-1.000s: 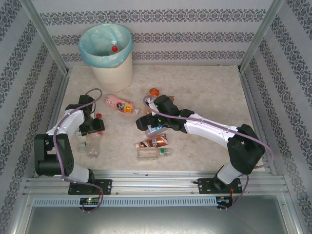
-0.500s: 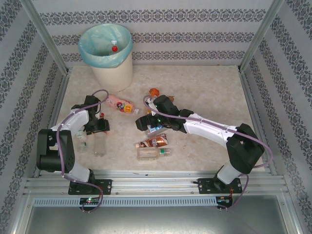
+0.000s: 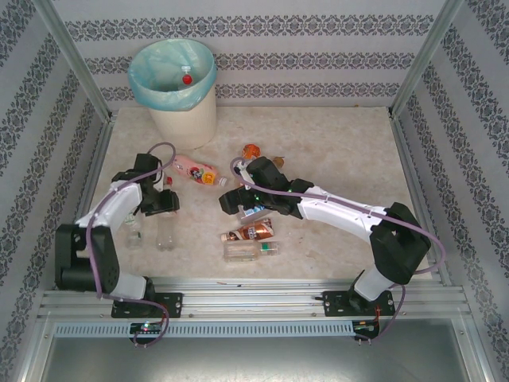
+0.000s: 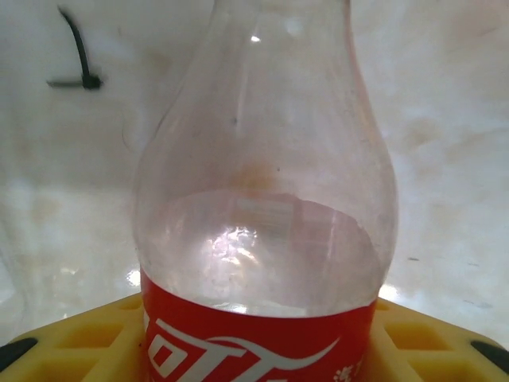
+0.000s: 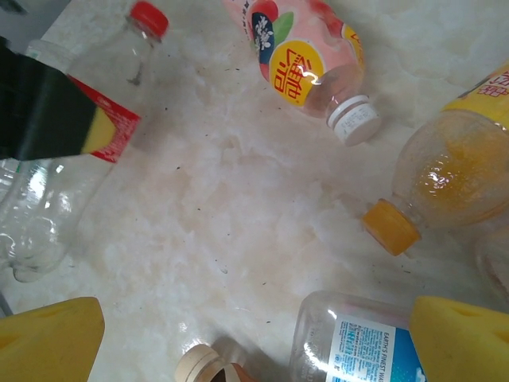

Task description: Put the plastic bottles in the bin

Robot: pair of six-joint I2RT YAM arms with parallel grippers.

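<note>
My left gripper point(image 3: 163, 204) is shut on a clear bottle with a red label point(image 3: 165, 231) and red cap, at the left of the table. In the left wrist view that bottle point(image 4: 258, 199) sits between the yellow pads point(image 4: 433, 342). My right gripper point(image 3: 241, 203) hangs open over a blue-labelled bottle point(image 3: 254, 211); in the right wrist view this bottle point(image 5: 358, 346) lies by the right pad point(image 5: 461, 342). A pink bottle point(image 3: 195, 169), an orange one point(image 3: 251, 151), a brown one point(image 3: 248, 232) and a clear one point(image 3: 250, 250) lie around. The bin point(image 3: 176, 99) stands at the back left.
Another clear bottle point(image 3: 134, 231) lies just left of the held one. A red-capped bottle point(image 3: 186, 77) lies inside the bin's turquoise liner. Metal frame posts and patterned walls close in the table on three sides. Bare table point(image 3: 350, 159) stretches to the right.
My left gripper has moved right and slightly away from the base with the red-labelled bottle, which has swung round. The right gripper has crept a little left.
</note>
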